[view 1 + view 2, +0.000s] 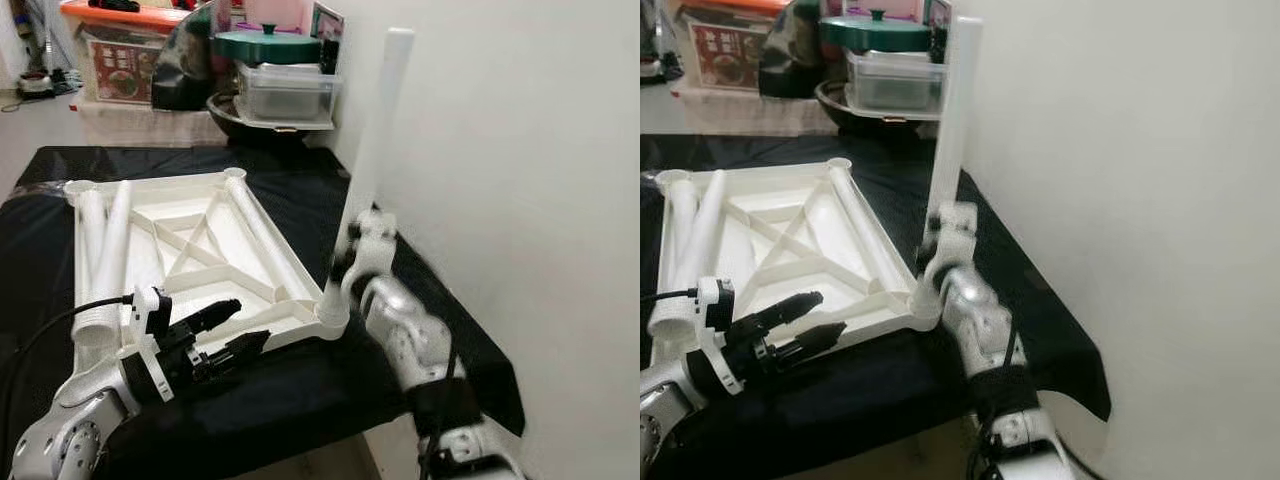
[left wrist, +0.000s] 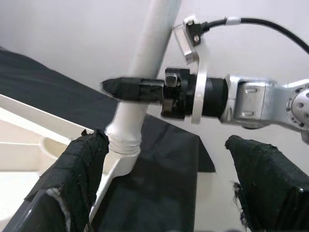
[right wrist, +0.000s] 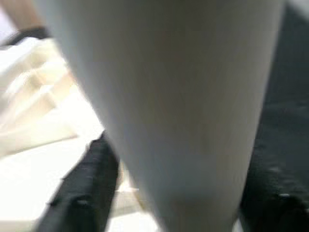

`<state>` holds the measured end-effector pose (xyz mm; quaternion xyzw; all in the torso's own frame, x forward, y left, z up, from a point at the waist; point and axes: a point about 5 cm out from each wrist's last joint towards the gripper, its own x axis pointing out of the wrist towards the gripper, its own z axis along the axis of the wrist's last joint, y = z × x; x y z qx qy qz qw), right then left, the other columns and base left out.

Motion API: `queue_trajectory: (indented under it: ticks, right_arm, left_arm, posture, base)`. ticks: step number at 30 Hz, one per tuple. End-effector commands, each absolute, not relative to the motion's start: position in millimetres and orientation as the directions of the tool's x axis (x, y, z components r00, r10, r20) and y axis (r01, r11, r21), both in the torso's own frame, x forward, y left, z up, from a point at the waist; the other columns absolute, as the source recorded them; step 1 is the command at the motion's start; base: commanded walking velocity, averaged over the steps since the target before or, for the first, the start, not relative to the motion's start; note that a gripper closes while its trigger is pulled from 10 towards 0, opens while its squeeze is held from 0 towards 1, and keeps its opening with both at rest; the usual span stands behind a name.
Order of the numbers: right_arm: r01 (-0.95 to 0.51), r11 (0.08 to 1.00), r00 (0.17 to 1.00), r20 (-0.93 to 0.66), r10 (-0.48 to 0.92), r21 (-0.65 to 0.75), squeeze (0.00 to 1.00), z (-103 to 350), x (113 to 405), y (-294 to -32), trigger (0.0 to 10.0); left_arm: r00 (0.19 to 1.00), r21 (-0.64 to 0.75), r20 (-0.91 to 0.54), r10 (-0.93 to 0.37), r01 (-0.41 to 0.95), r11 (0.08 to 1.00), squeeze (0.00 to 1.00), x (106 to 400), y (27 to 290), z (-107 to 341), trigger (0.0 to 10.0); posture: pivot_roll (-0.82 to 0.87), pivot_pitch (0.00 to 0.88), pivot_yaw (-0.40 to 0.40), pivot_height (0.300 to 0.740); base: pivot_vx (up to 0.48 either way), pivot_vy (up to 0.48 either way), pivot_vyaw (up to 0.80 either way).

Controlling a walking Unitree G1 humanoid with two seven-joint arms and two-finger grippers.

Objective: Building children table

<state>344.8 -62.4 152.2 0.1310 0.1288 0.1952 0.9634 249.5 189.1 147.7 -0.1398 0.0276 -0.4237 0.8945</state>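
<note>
The right gripper point(image 2: 145, 90) clamps one white leg point(image 1: 375, 150) standing upright in the corner socket at five o'clock of the upturned tabletop point(image 1: 190, 250); the left gripper point(image 1: 225, 330) hovers open nearby. Loose legs point(image 1: 100, 250) await fitting.

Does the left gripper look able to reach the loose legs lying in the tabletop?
Probably yes. The left gripper hovers open at the near edge of the tabletop; the loose legs lie uncovered just beyond it.

- The right gripper point(image 2: 130, 89) is clamped on the upright white leg point(image 1: 375, 150), its silver forearm bent up from below.
- The left gripper point(image 1: 232, 328) hovers with fingers spread (holding nothing), pointing toward the right arm.
</note>
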Motion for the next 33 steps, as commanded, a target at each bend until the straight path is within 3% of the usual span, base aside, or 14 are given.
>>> queue_trajectory:
  ticks: [1,2,3,8,9,10,12,13,18,22,25,29,30,33]
  right_arm:
    - [-0.467,0.821,0.848,-0.095,0.521,0.330,0.69,174.1,345.6,-51.7,10.0]
    - [-0.467,0.821,0.848,-0.095,0.521,0.330,0.69,174.1,345.6,-51.7,10.0]
    - [-0.577,0.745,0.784,-0.028,0.620,0.337,0.00,184.7,341.2,-47.1,10.0]
    - [-0.879,0.431,0.457,0.105,0.883,0.205,0.00,206.2,307.3,-39.6,10.0]
    - [-0.913,0.368,0.385,0.080,0.919,0.175,0.00,202.0,299.8,-39.5,8.5]
    - [-0.912,0.372,0.388,0.070,0.919,0.176,0.00,199.4,300.5,-39.7,3.6]
    - [-0.912,0.372,0.388,0.070,0.919,0.176,0.00,199.4,300.5,-39.7,3.6]
    - [-0.907,0.379,0.396,0.062,0.916,0.185,0.00,196.9,301.8,-39.5,0.0]
    - [-0.870,0.447,0.459,0.007,0.889,0.208,0.00,187.2,307.7,-37.9,0.0]
    - [-0.392,0.887,0.855,-0.260,0.450,0.245,0.00,146.7,347.2,-65.5,0.0]
    - [-0.031,0.962,0.898,-0.414,0.146,0.271,0.00,119.5,346.4,-91.8,0.0]
    - [0.003,0.968,0.894,-0.434,0.110,0.251,0.00,116.0,342.1,-93.7,0.0]
    - [-0.063,0.963,0.896,-0.411,0.170,0.262,0.00,121.0,342.2,-86.7,6.5]
    - [-0.109,0.956,0.897,-0.388,0.212,0.272,0.00,125.7,342.0,-81.6,10.0]
  left_arm:
    - [0.632,-0.282,0.074,-0.771,0.755,0.592,0.00,251.0,185.3,147.9,10.0]
    - [0.632,-0.282,0.074,-0.771,0.755,0.592,0.00,251.0,185.3,147.9,10.0]
    - [0.634,-0.282,0.074,-0.770,0.754,0.593,0.00,251.5,185.6,147.7,10.0]
    - [0.637,-0.281,0.075,-0.768,0.752,0.596,0.00,252.6,186.7,147.3,10.0]
    - [0.638,-0.281,0.076,-0.766,0.751,0.597,0.00,252.8,187.1,147.4,10.0]
    - [0.638,-0.281,0.077,-0.766,0.751,0.598,0.00,252.8,187.3,147.4,10.0]
    - [0.638,-0.281,0.077,-0.766,0.751,0.598,0.00,252.8,187.3,147.4,10.0]
    - [0.639,-0.281,0.078,-0.765,0.750,0.599,0.00,252.9,187.3,147.4,10.0]
    - [0.643,-0.281,0.077,-0.762,0.747,0.602,0.00,252.5,188.2,147.0,10.0]
    - [0.643,-0.283,0.075,-0.763,0.747,0.601,0.00,252.0,189.7,146.8,10.0]
    - [0.641,-0.285,0.079,-0.764,0.749,0.598,0.00,251.6,189.5,147.3,10.0]
    - [0.640,-0.287,0.081,-0.764,0.749,0.597,0.00,251.5,188.9,147.4,10.0]
    - [0.640,-0.287,0.081,-0.764,0.749,0.597,0.00,251.5,188.7,147.4,10.0]
    - [0.640,-0.288,0.082,-0.764,0.749,0.597,0.00,251.5,188.5,147.4,10.0]
  posture:
    - [0.14,0.000,-0.163,0.740]
    - [0.14,0.000,-0.163,0.740]
    - [0.14,0.000,-0.163,0.740]
    - [0.14,0.000,-0.165,0.740]
    - [0.14,0.000,-0.165,0.740]
    - [0.14,0.000,-0.165,0.740]
    - [0.14,0.000,-0.165,0.740]
    - [0.14,0.000,-0.170,0.740]
    - [0.15,0.000,-0.168,0.740]
    - [0.15,0.000,-0.166,0.740]
    - [0.14,0.000,-0.163,0.740]
    - [0.14,0.000,-0.162,0.740]
    - [0.14,0.000,-0.161,0.740]
    - [0.14,0.000,-0.160,0.740]
  base:
    - [0.000,0.000,0.00]
    - [0.000,0.000,0.00]
    - [0.000,0.000,0.00]
    - [0.000,0.000,0.00]
    - [0.000,0.000,0.00]
    - [0.000,0.000,0.00]
    - [0.000,0.000,0.00]
    - [0.000,0.000,0.00]
    - [0.000,0.000,0.00]
    - [0.000,0.000,0.00]
    - [0.000,0.000,0.00]
    - [0.000,0.000,0.00]
    - [0.000,0.000,0.00]
    - [0.000,0.000,0.00]
